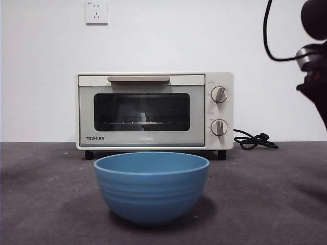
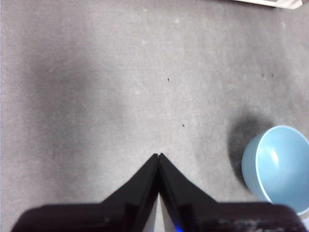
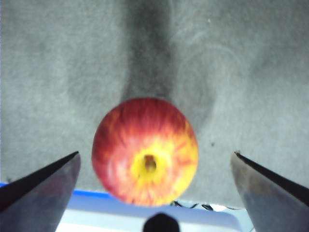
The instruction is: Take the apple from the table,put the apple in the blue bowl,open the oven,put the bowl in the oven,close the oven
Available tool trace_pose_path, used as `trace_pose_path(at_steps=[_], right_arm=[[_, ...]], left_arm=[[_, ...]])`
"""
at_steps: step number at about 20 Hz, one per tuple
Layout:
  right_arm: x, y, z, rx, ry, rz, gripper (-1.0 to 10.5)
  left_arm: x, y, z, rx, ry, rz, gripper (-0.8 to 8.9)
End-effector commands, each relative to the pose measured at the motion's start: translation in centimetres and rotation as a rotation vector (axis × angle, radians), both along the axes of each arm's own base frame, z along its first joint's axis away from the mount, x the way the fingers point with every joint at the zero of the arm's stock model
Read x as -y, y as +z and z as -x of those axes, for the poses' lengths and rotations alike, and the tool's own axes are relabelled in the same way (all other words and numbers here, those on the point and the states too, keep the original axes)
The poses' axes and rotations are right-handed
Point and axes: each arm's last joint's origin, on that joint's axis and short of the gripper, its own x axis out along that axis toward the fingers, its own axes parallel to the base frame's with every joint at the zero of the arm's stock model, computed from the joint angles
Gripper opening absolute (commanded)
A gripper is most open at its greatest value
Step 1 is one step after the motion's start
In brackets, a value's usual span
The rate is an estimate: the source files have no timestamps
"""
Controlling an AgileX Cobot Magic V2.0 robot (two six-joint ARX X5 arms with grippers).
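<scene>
The red and yellow apple lies on the grey table, stem dimple up, seen only in the right wrist view. My right gripper is open above it, one jaw on each side with a gap to the apple on both. The blue bowl stands upright and looks empty at the front centre of the table, also seen in the left wrist view as the bowl. Behind it the oven has its door shut. My left gripper is shut on nothing above bare table, apart from the bowl.
The oven's black cord lies coiled on the table to its right. A dark arm with a cable hangs at the front view's upper right edge. A wall socket sits high on the white wall.
</scene>
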Motion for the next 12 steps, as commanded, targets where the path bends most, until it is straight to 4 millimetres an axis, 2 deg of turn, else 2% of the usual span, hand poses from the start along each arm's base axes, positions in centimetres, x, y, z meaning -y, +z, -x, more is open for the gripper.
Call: trace_pose_path(at_steps=[1,8,10,12], right_arm=[[-0.2,-0.9,-0.5,-0.032,0.020,-0.013,7.0],[-0.6,-3.4,-1.5,-0.140,0.047,-0.023,6.8],[-0.6,-3.8,-1.5,-0.170,0.045,-0.021,5.7],[-0.6,-4.3,-1.6,-0.192,0.050,-0.016,5.3]], left_arm=[[0.1,0.1,0.0,0.008,-0.022,-0.009,-0.05],[0.1,0.1,0.0,0.009,-0.022,-0.010,-0.05],[0.1,0.1,0.0,0.009,-0.023,-0.012,-0.05],[0.0,0.1,0.0,0.011,-0.023,-0.019,-0.05]])
